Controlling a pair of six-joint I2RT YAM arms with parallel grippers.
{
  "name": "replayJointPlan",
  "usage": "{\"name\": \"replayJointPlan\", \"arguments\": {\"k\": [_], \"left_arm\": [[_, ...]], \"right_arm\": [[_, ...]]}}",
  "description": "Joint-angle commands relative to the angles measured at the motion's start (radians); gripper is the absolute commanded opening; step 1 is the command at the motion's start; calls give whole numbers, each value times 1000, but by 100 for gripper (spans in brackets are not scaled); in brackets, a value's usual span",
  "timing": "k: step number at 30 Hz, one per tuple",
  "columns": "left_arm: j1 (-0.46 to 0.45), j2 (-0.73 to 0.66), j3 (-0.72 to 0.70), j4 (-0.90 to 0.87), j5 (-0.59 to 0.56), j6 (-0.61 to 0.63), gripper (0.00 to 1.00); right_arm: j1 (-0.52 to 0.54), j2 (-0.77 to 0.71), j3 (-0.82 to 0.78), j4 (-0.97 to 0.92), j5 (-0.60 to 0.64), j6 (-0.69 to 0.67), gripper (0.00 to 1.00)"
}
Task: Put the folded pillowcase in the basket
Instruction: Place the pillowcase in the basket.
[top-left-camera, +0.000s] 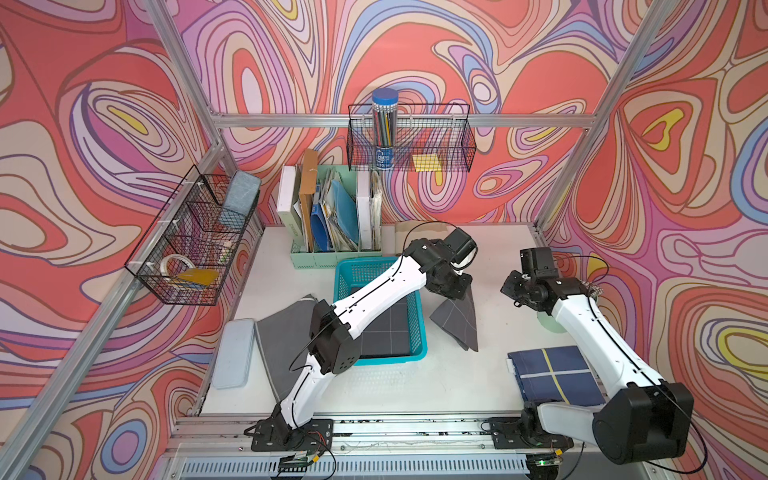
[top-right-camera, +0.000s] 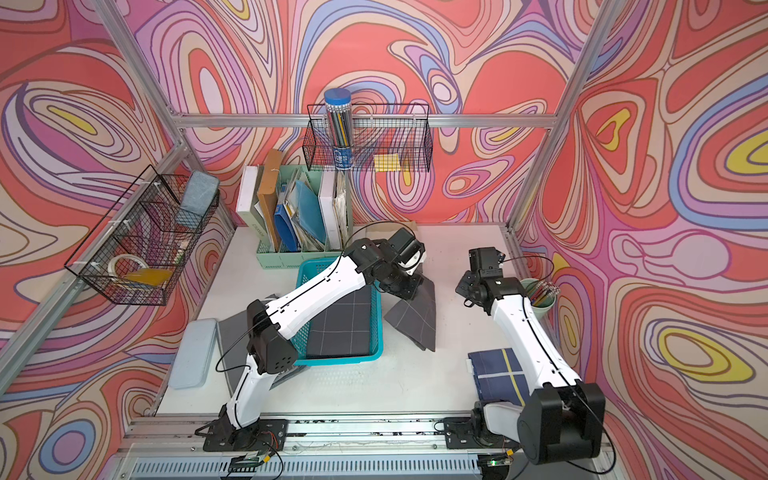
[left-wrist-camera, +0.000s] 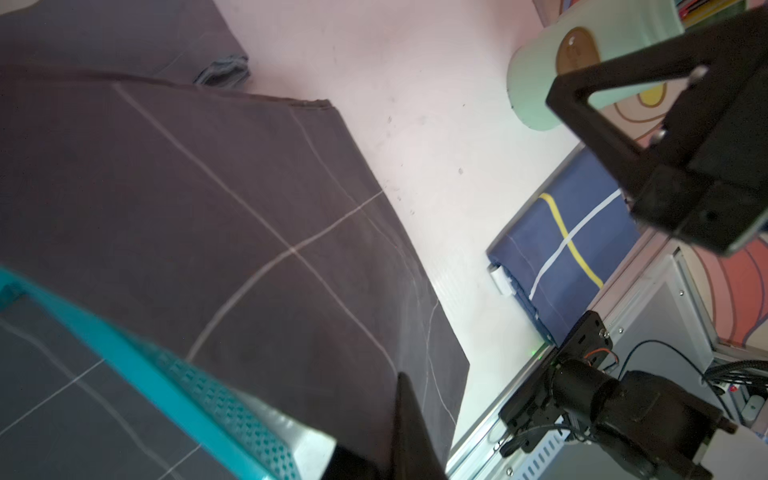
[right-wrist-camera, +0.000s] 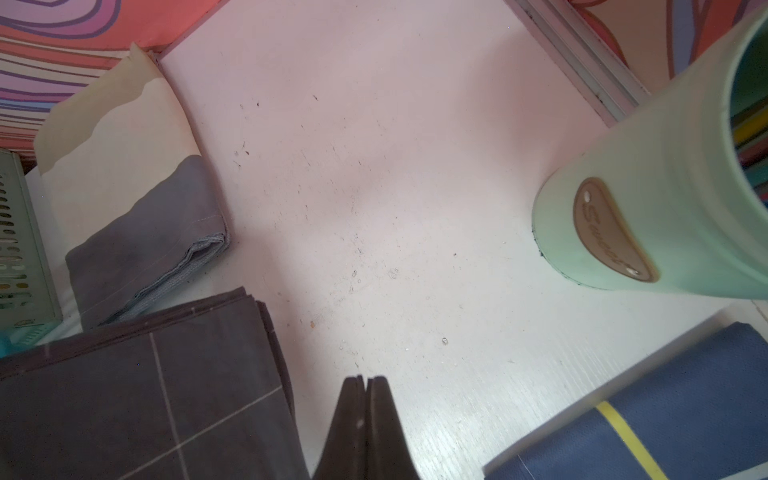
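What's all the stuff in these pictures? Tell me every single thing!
basket: one, turquoise, middle of the table
flat pillowcase: one, dark grey with grid, inside the basket
lifted pillowcase: one, dark grey with grid, beside the basket
flat case: one, pale blue, table's left edge
grey cloth: one, plain grey, between basket and flat case
striped cloth: one, navy, yellow and white stripes, front right corner
cream-and-grey cloth: one, folded, back of table
file rack: one, mint, behind the basket
cup: one, mint, right edge, holds pencils
wire baskets: two, black, on the walls
pencil tube: one, blue-capped, back wire basket
left tool: one, black, shut on lifted pillowcase
right tool: one, black, shut, empty
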Motion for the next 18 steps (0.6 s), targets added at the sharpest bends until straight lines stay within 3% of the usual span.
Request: {"name": "replayJointPlan", "arguments": {"k": [1, 5, 11, 18], "left_arm": [[50, -154, -125, -74, -77, 13, 0], [143, -320, -366, 14, -44, 2, 0], [264, -468, -619, 90, -50, 21, 0], [333, -448, -866, 230, -65, 0, 0]], "right_arm": [[-5, -9, -9, -5, -13, -13, 0], [-6, -2, -3, 0, -37, -11, 0], [-6, 3, 17, -5, -56, -13, 0], [-5, -1, 20, -2, -68, -13, 0]]}}
